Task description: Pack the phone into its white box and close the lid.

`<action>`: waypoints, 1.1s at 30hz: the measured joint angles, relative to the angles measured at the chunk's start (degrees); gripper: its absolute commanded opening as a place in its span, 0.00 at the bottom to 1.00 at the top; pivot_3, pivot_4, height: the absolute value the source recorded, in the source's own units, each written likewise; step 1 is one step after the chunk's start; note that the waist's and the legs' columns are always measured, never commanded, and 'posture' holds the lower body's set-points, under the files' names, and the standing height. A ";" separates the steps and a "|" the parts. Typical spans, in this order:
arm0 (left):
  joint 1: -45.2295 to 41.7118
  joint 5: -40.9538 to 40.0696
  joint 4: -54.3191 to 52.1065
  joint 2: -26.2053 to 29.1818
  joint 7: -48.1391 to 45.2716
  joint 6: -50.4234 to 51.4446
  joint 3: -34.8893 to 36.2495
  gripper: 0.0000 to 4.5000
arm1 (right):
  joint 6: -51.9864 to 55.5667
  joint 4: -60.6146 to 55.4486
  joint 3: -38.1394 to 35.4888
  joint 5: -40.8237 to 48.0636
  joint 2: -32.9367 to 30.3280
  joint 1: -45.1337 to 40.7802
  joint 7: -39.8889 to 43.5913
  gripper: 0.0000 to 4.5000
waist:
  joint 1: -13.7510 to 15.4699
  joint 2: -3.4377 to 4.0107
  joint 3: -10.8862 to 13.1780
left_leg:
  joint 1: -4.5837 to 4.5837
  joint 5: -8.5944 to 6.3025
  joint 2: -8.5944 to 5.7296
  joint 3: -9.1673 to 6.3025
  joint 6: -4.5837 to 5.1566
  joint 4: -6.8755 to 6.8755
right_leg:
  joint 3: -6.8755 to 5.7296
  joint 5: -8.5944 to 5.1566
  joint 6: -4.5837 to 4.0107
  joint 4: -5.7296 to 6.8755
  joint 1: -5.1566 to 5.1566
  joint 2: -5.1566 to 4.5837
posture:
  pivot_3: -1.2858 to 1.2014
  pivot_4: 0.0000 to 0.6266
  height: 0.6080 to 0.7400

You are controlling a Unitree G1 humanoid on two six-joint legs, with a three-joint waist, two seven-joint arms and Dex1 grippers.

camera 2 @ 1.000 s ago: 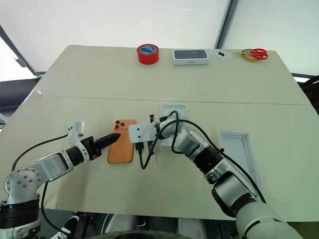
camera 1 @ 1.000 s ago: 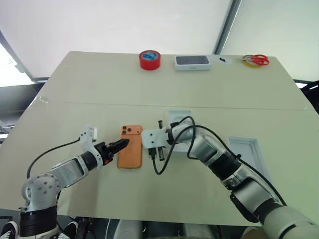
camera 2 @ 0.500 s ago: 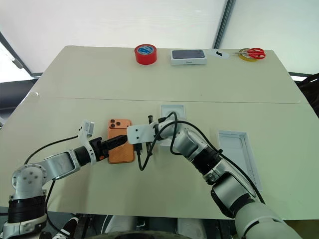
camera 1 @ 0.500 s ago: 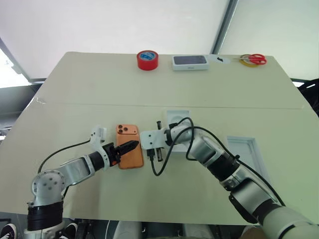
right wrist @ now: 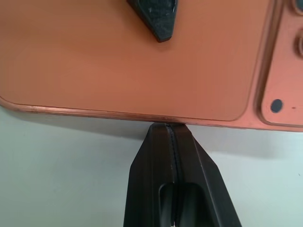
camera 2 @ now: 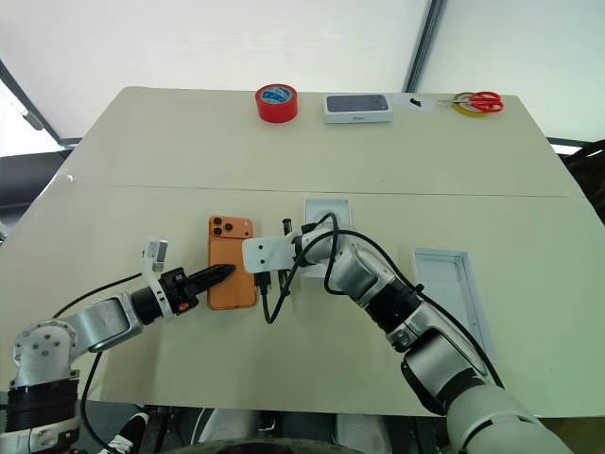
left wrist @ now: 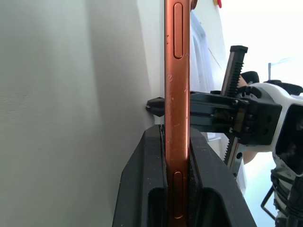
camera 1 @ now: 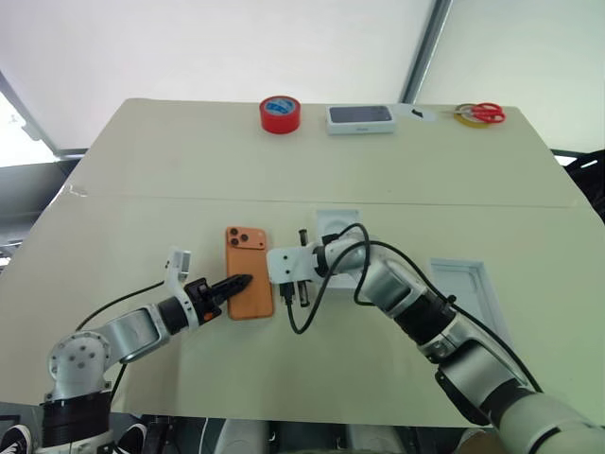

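Observation:
The orange phone [camera 1: 249, 284] lies back up on the table, its camera lenses at the far corner. My left gripper [camera 1: 243, 281] is shut on the phone's near left edge; the left wrist view shows that edge [left wrist: 177, 71] clamped between both fingers [left wrist: 147, 179]. My right gripper [right wrist: 166, 126] is shut with nothing in it, its tip against the phone's right edge. The white box [camera 1: 337, 223] sits just behind my right wrist, partly hidden by it. The lid [camera 1: 465, 287] lies inside up further right.
At the table's far edge stand a red tape roll [camera 1: 282, 113], a dark-topped white box [camera 1: 361, 118], and scissors [camera 1: 487, 113] beside a yellow tape ring. A black cable loops under my right wrist [camera 1: 307, 307]. A seam crosses the table [camera 1: 189, 197].
My left gripper has closed on the phone's edge after standing open around it. The phone has turned slightly and now lies straighter. The right gripper has stayed put.

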 measured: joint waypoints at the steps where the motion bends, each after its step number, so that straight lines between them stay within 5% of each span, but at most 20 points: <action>1: -0.03 -0.54 0.65 -0.14 0.02 0.03 0.10 0.01 | 0.22 -0.06 -0.19 0.30 0.00 0.05 0.01 0.00 | 0.02 0.00 0.00 | -0.02 0.00 0.00 0.00 0.00 0.00 | 0.00 0.00 0.00 -0.01 -0.01 0.00 | 0.52 0.24 1.00; 6: -0.30 -2.41 2.46 -0.11 0.35 -0.07 0.46 0.01 | 1.47 -0.24 -5.35 6.11 0.68 1.23 -0.08 0.00 | 0.00 -0.01 0.05 | -0.17 0.00 0.00 0.00 -0.01 0.00 | 0.00 0.01 0.01 -0.10 -0.10 -0.01 | 0.52 0.24 1.00; 9: -0.28 -2.30 2.29 0.06 -0.09 -0.49 0.48 0.00 | 5.06 -2.65 -11.86 14.57 0.98 1.17 2.74 0.19 | -0.12 -0.01 0.06 | -0.22 0.01 0.02 0.00 -0.01 -0.04 | 0.00 0.01 0.01 -0.10 -0.17 0.00 | 0.52 0.24 1.00; 13: -0.07 -1.78 -0.72 0.00 -0.66 -2.13 0.17 0.00 | 8.11 -7.43 -16.76 24.33 -4.01 2.20 10.53 0.64 | 0.32 -0.03 0.13 | -0.34 -0.05 0.00 -0.01 0.09 -0.04 | -0.01 0.01 0.01 -0.18 -0.24 -0.02 | 0.52 0.24 1.00; 19: -0.41 -0.86 -2.78 -0.22 -1.59 -3.95 -1.03 0.00 | 1.78 -12.48 -19.80 27.72 -17.99 11.35 18.46 0.64 | -0.07 -0.04 0.15 | -0.34 -0.13 0.00 0.03 0.22 -0.11 | -0.02 0.01 0.01 -0.46 -0.14 -0.05 | 0.52 0.24 1.00; 23: -0.47 0.95 -2.98 -0.20 -3.34 -4.89 -1.89 0.00 | -3.70 -12.47 -19.80 26.91 -21.26 16.93 19.01 0.64 | -0.19 0.03 0.23 | -0.33 -0.06 0.09 0.03 0.13 -0.15 | -0.02 0.01 0.01 -0.43 -0.17 0.03 | 0.52 0.24 1.00; 28: -0.72 2.14 -3.41 -0.26 -4.53 -4.93 -3.75 0.00 | -6.64 -11.43 -19.80 26.21 -21.28 18.65 17.51 0.24 | 0.10 0.03 0.26 | -0.32 -0.05 0.09 0.02 0.12 -0.05 | -0.02 0.01 0.01 -0.40 -0.12 0.02 | 0.52 0.24 1.00; 33: -2.63 2.23 -3.21 -0.21 -4.64 -5.10 -3.75 0.00 | -7.59 -10.88 -19.69 25.27 -21.31 18.89 15.87 0.24 | 0.28 0.03 0.27 | -0.32 0.03 0.08 0.02 -0.02 -0.05 | -0.03 0.01 0.02 -0.44 -0.10 0.02 | 0.52 0.24 1.00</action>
